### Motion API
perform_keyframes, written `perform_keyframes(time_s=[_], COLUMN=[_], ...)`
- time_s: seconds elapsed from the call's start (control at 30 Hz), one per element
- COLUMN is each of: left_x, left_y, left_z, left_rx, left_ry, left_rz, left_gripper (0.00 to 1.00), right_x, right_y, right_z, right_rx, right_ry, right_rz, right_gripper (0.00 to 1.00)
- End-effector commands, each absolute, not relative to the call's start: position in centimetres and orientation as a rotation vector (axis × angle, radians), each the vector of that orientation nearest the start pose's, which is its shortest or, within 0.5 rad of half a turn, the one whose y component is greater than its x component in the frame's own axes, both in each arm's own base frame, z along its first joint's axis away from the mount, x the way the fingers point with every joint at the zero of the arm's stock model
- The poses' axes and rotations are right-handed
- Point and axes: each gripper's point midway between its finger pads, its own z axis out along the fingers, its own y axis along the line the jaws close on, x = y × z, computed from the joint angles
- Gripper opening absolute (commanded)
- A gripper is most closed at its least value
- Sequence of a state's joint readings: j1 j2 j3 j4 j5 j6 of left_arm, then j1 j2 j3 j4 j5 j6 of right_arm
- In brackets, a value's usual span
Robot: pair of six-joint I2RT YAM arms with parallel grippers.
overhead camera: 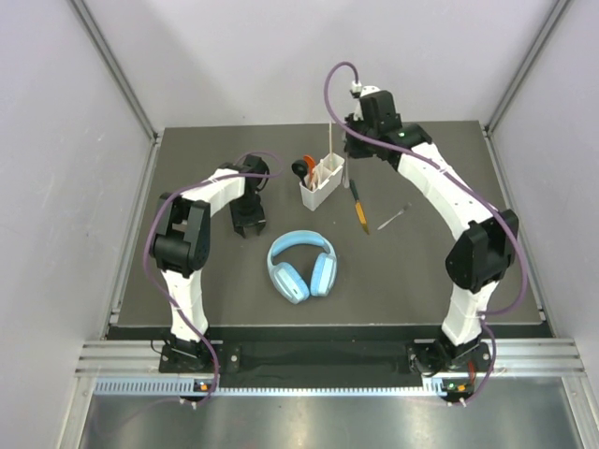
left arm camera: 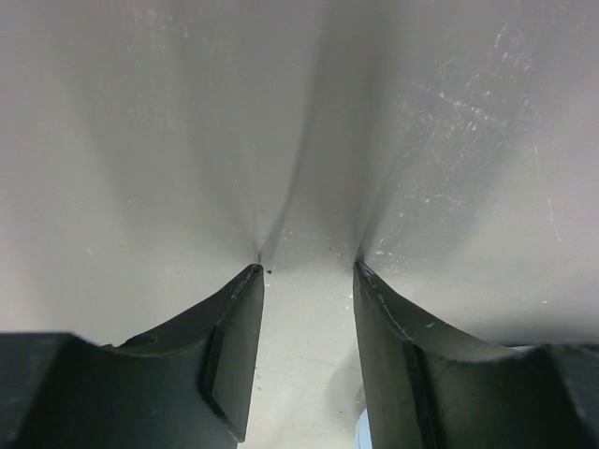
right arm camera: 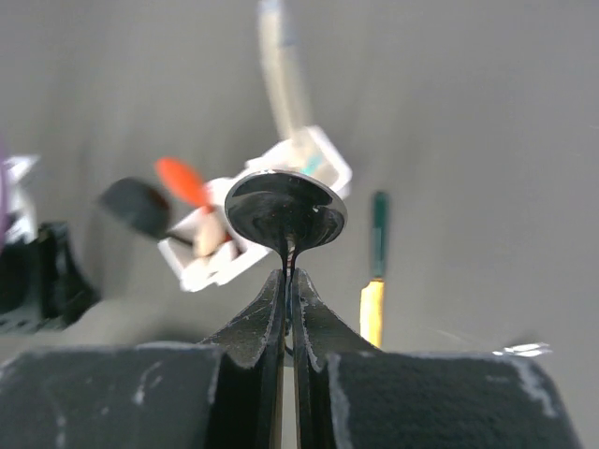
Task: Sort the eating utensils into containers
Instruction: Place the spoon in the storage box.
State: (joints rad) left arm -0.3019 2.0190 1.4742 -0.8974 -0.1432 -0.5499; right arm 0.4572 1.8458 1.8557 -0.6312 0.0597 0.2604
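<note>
Metal spoon (right arm camera: pixel 285 210): pinched by its handle in the right gripper (right arm camera: pixel 288 276), jaws clamped tight on it, bowl pointing away from the wrist camera. In the top view it hangs off the table just right of the caddy (overhead camera: pixel 321 182), upper middle of the frame. It is probably gripped just below the bowl so it can drop in upright, and it is not in a compartment yet.

The caddy holds an orange-red spoon (overhead camera: pixel 307 165) and a black scoop (overhead camera: pixel 298 171) at its upper-left end, plus a tall white handle (overhead camera: pixel 329 140) standing up at the far end. Which compartment each sits in is hard to tell from this angle.

Left to sort, flat on the table (overhead camera: pixel 412 281): knife (overhead camera: pixel 359 208) just right of the caddy, and a small metal utensil (overhead camera: pixel 394 218) further right.

Left gripper (overhead camera: pixel 248 224): centre left, pointing down close to the table, jaws about half open with nothing between them (wrist view shows only bare surface). It looks parked clear of the caddy so the right arm has room.

Headphones (overhead camera: pixel 302 265): centre frame, below the caddy, not part of the sort.
</note>
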Motion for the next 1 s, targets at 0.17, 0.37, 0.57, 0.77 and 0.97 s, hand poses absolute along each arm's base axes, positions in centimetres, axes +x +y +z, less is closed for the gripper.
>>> perform_keyframes(time_s=[0.17, 0.37, 0.57, 0.77, 0.97], left_x=[35.7, 35.2, 35.3, 35.9, 36.1], left_y=[-10.0, -9.6, -9.6, -9.7, -9.8], left_z=[3.1, 3.1, 3.0, 3.0, 2.8], left_rx=[-0.360, -0.363, -0.359, -0.341, -0.325], left_ry=[2.914, 2.902, 2.902, 2.904, 2.912], left_rz=[0.177, 0.191, 0.193, 0.195, 0.196], left_gripper=[0.48, 0.48, 0.48, 0.48, 0.48], right_x=[47.1, 48.4, 48.7, 49.5, 50.4], right_y=[29.1, 30.7, 32.8, 33.0, 32.6], right_z=[28.7, 28.7, 28.0, 28.1, 28.3], right_rx=[-0.314, -0.331, -0.363, -0.350, -0.320], right_ry=[2.048, 2.023, 2.018, 2.000, 1.982], right_rz=[0.472, 0.482, 0.540, 0.519, 0.484], right_gripper=[0.00, 0.00, 0.00, 0.00, 0.00])
